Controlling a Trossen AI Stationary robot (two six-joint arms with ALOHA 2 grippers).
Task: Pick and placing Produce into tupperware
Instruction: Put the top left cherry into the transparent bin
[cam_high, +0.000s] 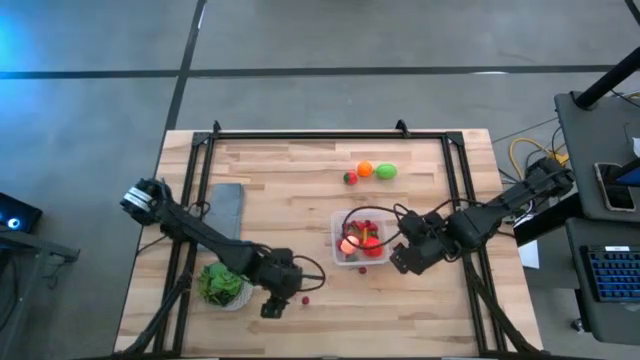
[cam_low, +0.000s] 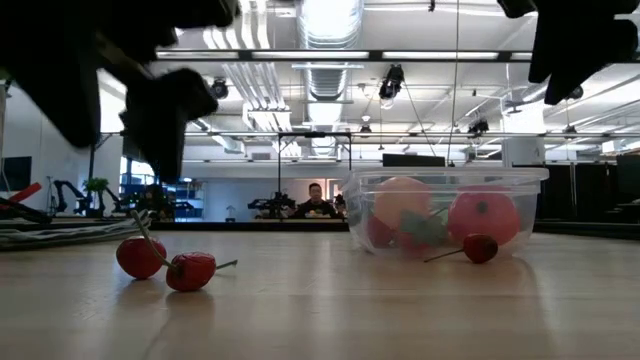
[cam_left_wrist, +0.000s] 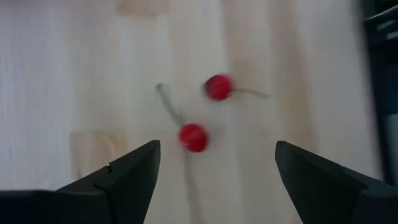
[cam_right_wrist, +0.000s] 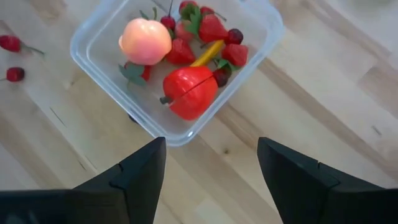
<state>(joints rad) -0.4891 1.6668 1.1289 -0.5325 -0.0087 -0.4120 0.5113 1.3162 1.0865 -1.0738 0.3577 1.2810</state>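
Two small red cherries with stems (cam_left_wrist: 193, 137) (cam_high: 300, 298) lie on the wooden table just ahead of my left gripper (cam_left_wrist: 217, 168), which hovers open over the table near its near edge (cam_high: 275, 303). In the low view the cherries (cam_low: 165, 265) lie side by side. The clear tupperware (cam_high: 362, 238) (cam_right_wrist: 180, 62) stands on the table and holds a peach-pink fruit, a red tomato, strawberries and small berries. My right gripper (cam_right_wrist: 211, 168) (cam_high: 405, 255) is open, above the table beside the box's right side. One more cherry (cam_low: 480, 247) lies against the box's front.
An orange, a bright green and a small red fruit (cam_high: 368, 171) lie toward the far edge. A grey slab (cam_high: 228, 210) and a leafy green head in a white bowl (cam_high: 222, 285) sit under my left arm. A person (cam_low: 315, 200) sits in the room behind.
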